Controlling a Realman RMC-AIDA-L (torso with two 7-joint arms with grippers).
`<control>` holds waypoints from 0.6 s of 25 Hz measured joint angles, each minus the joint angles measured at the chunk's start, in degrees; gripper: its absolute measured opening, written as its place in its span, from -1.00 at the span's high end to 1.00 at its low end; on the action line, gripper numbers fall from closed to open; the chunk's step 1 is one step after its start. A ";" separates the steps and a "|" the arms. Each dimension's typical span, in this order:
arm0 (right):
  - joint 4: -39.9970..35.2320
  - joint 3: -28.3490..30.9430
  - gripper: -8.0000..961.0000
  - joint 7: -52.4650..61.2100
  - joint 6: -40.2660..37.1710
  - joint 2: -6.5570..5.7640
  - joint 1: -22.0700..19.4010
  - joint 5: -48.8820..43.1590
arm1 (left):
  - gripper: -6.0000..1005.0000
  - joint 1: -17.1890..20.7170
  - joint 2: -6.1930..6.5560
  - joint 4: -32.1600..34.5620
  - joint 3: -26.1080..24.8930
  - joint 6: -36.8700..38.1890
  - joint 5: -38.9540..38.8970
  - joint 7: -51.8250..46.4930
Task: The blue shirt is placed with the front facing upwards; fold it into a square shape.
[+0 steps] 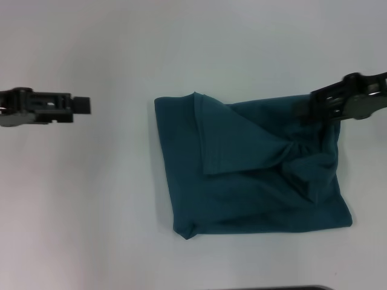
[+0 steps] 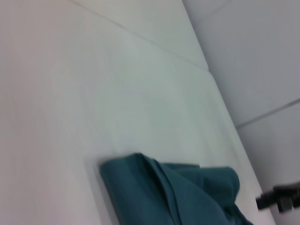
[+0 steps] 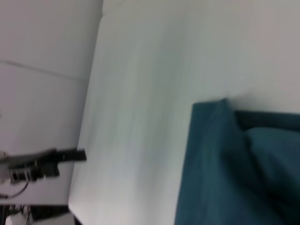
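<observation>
The right end effector (image 1: 308,109) is at the far right corner of the blue shirt (image 1: 242,175). Its dark fingers lie over the upper right edge of the cloth, and the fabric below them lies in bunched folds that run toward that corner, but it hovers above the shirt there, holding nothing. How far the fingers stand apart I cannot tell, because they are dark against the dark cloth.

The left end effector (image 1: 84,106) hangs over the bare bench (image 1: 91,199), well apart from the shirt and to its left. It holds nothing and touches nothing. Its tip is black, and whether the fingers are together or apart I cannot tell.

The shirt lies near the middle of the bench, a little toward the right side. It is already folded to a rough rectangle, wider than deep. The material is soft, matte, dark teal-blue cotton. The left edge is straight and smooth; one layer lies across the top with a clean diagonal edge, and the right part is wrinkled and uneven. The near left corner is slightly lumpy.

The bench is smooth, pale and plain. In the left wrist view the shirt (image 2: 173,192) shows as thick rounded folds on this surface.
</observation>
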 joint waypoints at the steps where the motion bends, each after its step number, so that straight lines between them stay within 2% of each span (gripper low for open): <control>1: 0.00 -0.60 0.03 0.11 0.03 0.48 0.46 -0.04 | -0.46 0.17 0.11 -0.05 -0.87 0.02 0.00 0.01; 8: 0.38 -7.15 0.03 2.31 2.24 2.99 3.12 -0.56 | -0.46 0.94 0.18 -0.06 -2.58 0.37 -0.06 0.42; 15: -0.28 -12.40 0.03 4.77 2.79 3.12 3.13 -0.77 | -0.46 1.04 -0.07 -0.33 -2.21 0.70 -0.28 0.54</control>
